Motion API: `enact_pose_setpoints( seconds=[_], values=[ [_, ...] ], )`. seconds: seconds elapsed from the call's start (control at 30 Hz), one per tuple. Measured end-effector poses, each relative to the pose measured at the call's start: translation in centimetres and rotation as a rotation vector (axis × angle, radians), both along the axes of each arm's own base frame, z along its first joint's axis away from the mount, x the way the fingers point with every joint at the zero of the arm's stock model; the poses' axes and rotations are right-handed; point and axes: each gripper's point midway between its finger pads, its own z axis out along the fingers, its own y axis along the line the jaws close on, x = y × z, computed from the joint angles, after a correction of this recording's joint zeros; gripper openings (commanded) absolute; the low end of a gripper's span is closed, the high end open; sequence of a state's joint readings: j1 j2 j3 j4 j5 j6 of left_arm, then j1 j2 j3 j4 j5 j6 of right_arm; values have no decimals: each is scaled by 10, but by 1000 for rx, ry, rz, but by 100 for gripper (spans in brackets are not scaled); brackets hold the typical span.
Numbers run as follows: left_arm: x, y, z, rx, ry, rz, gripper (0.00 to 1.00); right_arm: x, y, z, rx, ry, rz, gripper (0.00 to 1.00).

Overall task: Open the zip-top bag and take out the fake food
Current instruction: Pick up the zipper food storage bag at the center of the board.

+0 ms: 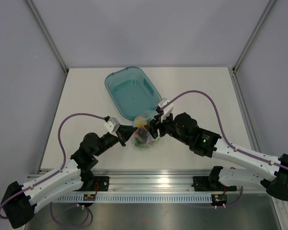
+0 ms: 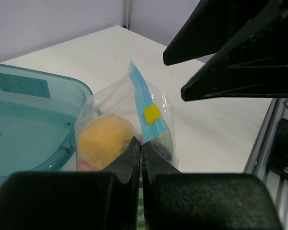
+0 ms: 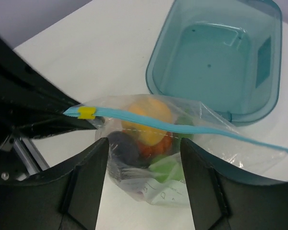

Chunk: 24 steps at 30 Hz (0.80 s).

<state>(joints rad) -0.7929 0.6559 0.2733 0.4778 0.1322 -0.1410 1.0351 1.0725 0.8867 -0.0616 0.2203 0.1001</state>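
Note:
The zip-top bag (image 1: 144, 134) hangs just above the table between both arms, its light blue zip strip (image 3: 182, 128) stretched taut with a yellow slider (image 3: 86, 112) at one end. Through the clear plastic I see the fake food: a yellow lemon (image 3: 153, 115), a purple eggplant (image 3: 124, 146), an orange-red piece (image 3: 151, 146) and a green piece (image 3: 165, 167). My left gripper (image 2: 140, 143) is shut on the bag's edge just below the slider (image 2: 152, 113). The right gripper (image 3: 144, 143) stands open, its fingers either side of the bag without touching it.
A rigid translucent teal tub (image 1: 132, 91) sits empty just behind the bag, toward the table's far middle. The right gripper's dark fingers (image 2: 230, 52) fill the upper right of the left wrist view. A metal rail (image 1: 149, 184) runs along the near edge.

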Motion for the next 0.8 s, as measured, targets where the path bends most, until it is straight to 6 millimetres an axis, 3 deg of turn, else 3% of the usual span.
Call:
enact_pose_setpoints(
  seconds=[0.1,0.23,0.33,0.67,0.8],
  values=[
    [-5,-4,1,-3,14,-33,0,-15,4,8,-14,-105,139,71],
    [-9,-8,2,-1,32,-64,0,-33,8,43,14,-278,288,69],
    [-9,-11,2,3,45,-74,0,-40,8,57,12,-374,344,69],
    [-7,-8,3,1,55,-54,0,-36,22,45,-106,-460,430,69],
    [-6,-4,7,-9,47,-37,0,-33,33,64,-109,-487,453,74]
  ],
)
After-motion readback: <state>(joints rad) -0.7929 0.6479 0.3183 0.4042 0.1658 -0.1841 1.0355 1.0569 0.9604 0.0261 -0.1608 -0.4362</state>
